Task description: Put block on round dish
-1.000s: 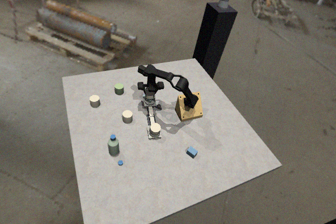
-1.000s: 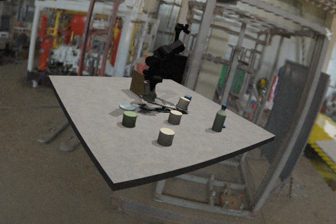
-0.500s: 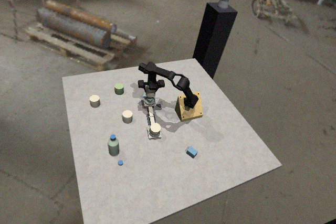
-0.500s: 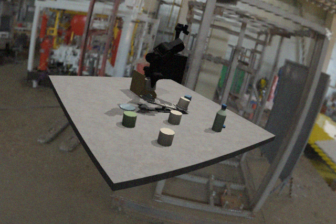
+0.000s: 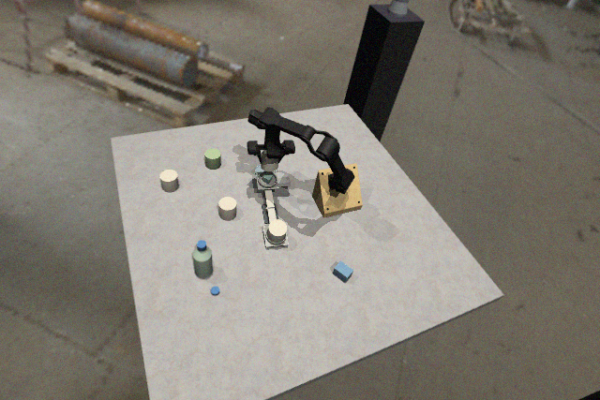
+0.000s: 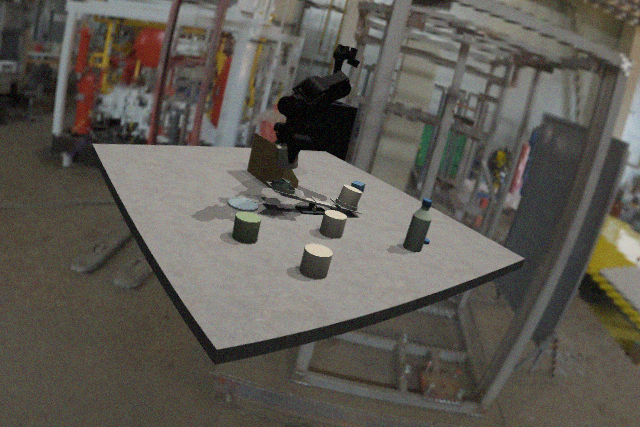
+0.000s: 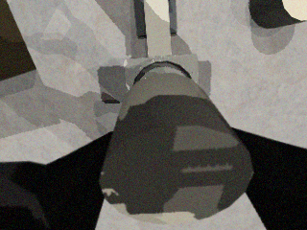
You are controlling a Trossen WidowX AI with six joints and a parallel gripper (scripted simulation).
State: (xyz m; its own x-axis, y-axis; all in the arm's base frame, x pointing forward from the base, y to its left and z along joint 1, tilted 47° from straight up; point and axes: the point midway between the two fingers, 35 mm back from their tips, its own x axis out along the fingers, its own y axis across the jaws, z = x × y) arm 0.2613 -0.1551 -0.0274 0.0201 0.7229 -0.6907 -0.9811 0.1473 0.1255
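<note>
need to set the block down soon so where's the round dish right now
In the exterior view, the round dish lies on the table just behind the green cylinder.
</note>
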